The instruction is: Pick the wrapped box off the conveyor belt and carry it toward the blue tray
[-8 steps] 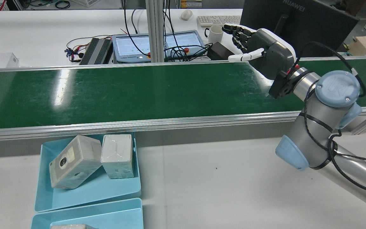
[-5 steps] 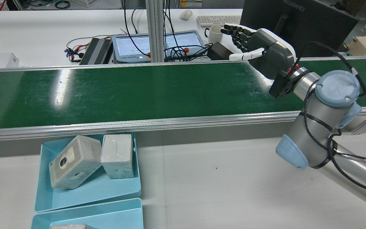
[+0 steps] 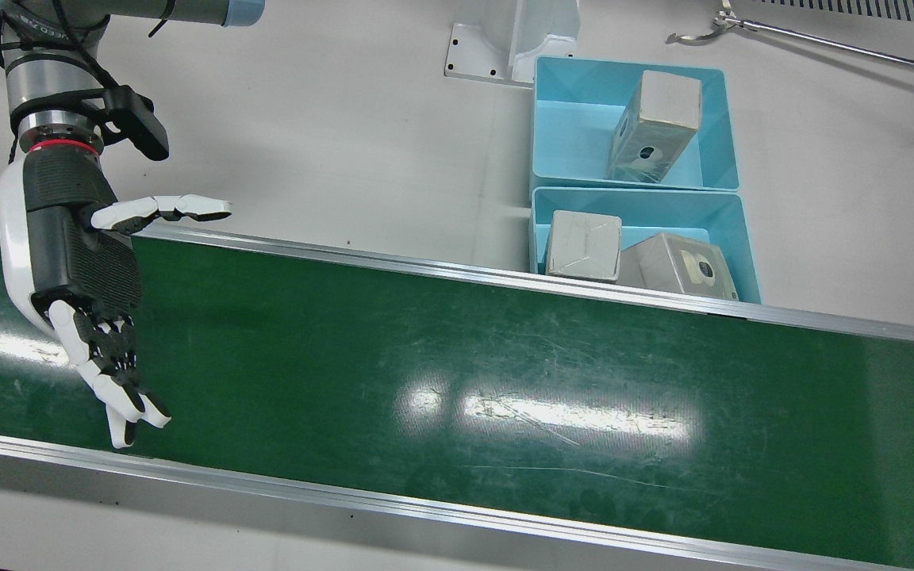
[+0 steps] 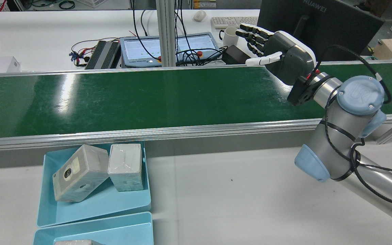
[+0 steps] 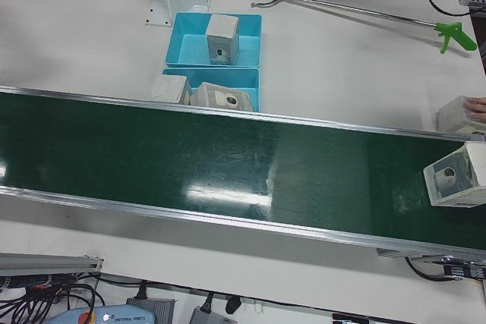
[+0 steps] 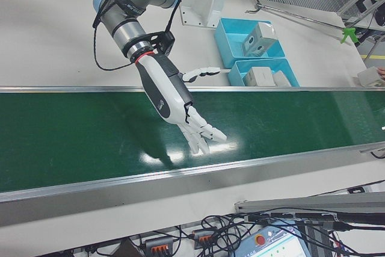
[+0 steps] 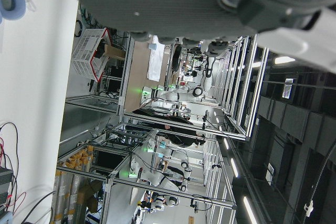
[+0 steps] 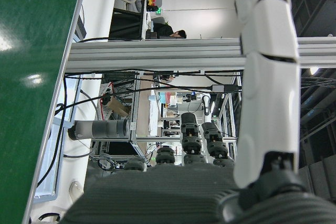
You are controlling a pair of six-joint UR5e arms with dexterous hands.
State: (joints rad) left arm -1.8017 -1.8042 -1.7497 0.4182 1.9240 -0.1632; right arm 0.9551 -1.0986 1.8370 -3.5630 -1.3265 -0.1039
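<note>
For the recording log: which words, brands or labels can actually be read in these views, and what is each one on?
"HUAWEI": on the back of the dark monitor in the rear view.
"UR": logo on the blue joint cap of the right arm.
Tablet screens, keyboard and wrapped boxes: any print too small to read.
Conveyor belt and blue trays: no text visible.

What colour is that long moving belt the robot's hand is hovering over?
Dark green, with shiny light reflections; the conveyor belt shows best in the front view, under the right hand.
</note>
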